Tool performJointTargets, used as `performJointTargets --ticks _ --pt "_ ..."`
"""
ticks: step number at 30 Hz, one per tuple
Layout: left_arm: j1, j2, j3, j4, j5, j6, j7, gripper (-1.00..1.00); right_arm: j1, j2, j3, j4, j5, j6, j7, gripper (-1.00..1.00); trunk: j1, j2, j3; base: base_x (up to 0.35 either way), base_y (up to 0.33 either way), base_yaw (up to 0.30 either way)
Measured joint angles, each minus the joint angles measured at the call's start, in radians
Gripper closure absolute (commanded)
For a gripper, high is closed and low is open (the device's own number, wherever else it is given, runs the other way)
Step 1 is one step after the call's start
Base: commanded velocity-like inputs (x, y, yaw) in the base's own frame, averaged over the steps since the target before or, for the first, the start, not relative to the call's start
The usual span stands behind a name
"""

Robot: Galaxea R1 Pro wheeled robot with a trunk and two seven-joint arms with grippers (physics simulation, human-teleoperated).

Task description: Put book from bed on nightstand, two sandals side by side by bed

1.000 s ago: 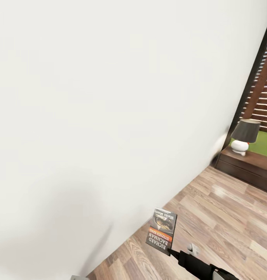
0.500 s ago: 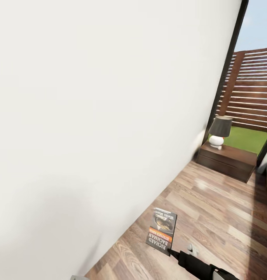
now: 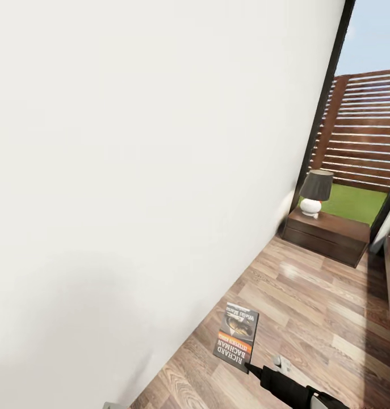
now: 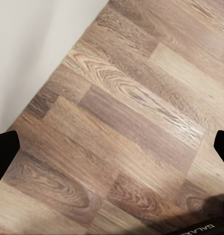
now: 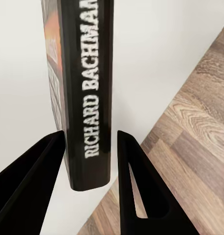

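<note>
Swinging with the robot, the head view now brings the nightstand more fully into view, while the book stays put in the right gripper. Its jaws pinch the spine's lower end between them. Thin, light and fairly stiff, the paperback likely pivots if gripped loosely. The left gripper's jaws stand spread over bare floor.

Book and nightstand, as we see them.
We note the book clamped upright, cover upside down; dark nightstand by the far window wall.
</note>
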Motion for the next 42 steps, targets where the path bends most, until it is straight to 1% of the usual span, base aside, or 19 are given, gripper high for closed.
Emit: performJointTargets --ticks 28,34,42 --pt "0.0 0.0 0.0 0.0 0.001 0.0 0.0 -1.0 0.0 0.0 0.004 0.0 0.001 0.0 0.0 1.0 0.0 0.0 0.0 0.002 0.0 -0.277" --pt "0.0 0.0 0.0 0.0 0.001 0.0 0.001 -1.0 0.0 0.0 0.003 0.0 0.001 0.0 0.0 1.0 0.0 0.0 0.0 0.236 0.0 -0.239" --pt "0.0 0.0 0.001 0.0 0.001 0.0 0.0 -1.0 0.0 0.0 0.004 0.0 0.001 0.0 0.0 1.0 -0.001 0.0 0.0 0.311 0.0 -0.028"
